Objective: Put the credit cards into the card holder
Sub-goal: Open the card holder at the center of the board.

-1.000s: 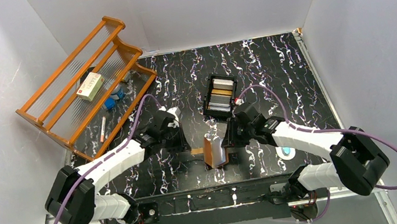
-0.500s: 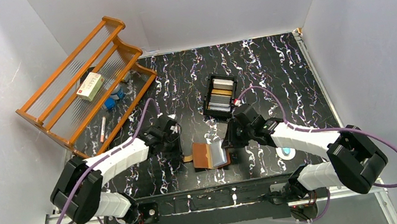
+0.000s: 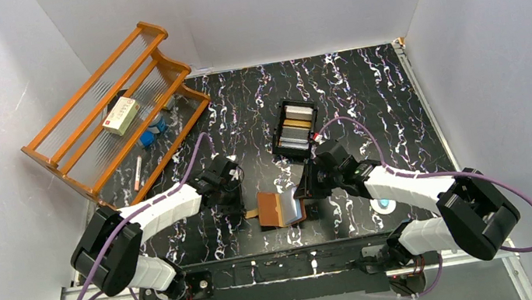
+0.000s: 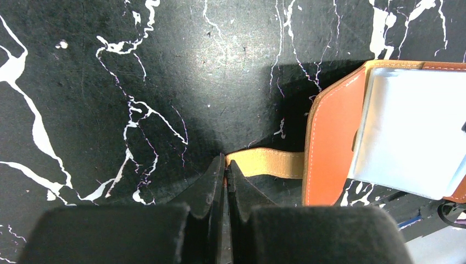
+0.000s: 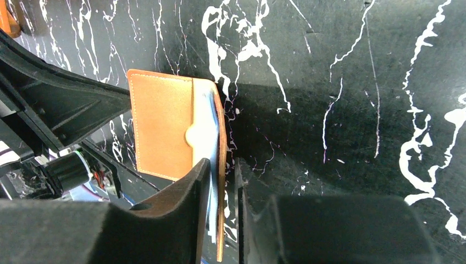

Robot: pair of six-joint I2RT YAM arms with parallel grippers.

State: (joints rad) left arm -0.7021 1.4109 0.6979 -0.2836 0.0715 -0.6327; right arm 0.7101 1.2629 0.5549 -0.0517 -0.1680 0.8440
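Card holder [image 3: 271, 210] now down on marbled tabletop [image 3: 363, 81]; L pincer [image 4: 224, 159] shut, R pincer [image 5: 222, 165] part open around its edge.

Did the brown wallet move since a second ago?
Yes. The card holder stood on edge a second ago. Now it lies open flat, spread out leftward, still just on the near side of the black tray.

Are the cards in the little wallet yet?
Not yet. Done: the brown leather card holder lies open. In hand: the left claw pinches its tan strap; the right claw is part open around its other end. Left: the thin plastic cards sit in the black plastic tray.
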